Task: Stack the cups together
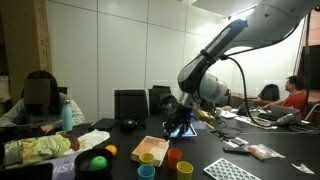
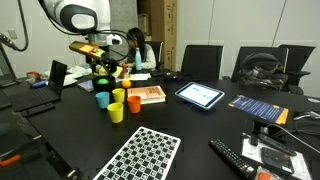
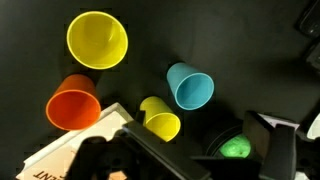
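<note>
Claw over unstacked cups
The claw (image 1: 180, 126) hangs empty, jaws apart, above the cups (image 1: 148, 158), which stand separate and mouths up on the bench (image 2: 200, 125) beside the book (image 1: 152, 147); likely lining up a first pick.

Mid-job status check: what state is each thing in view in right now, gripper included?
gripper: open, empty, above the cups.
yellow cup: upright, empty, standing alone.
orange-red cup: upright, empty, standing alone.
golden-yellow cup: upright, empty, standing alone.
light blue cup: upright, empty, standing alone.
book: closed, lying flat.
green ball: loose, untouched, partly hidden by the gripper.
</note>
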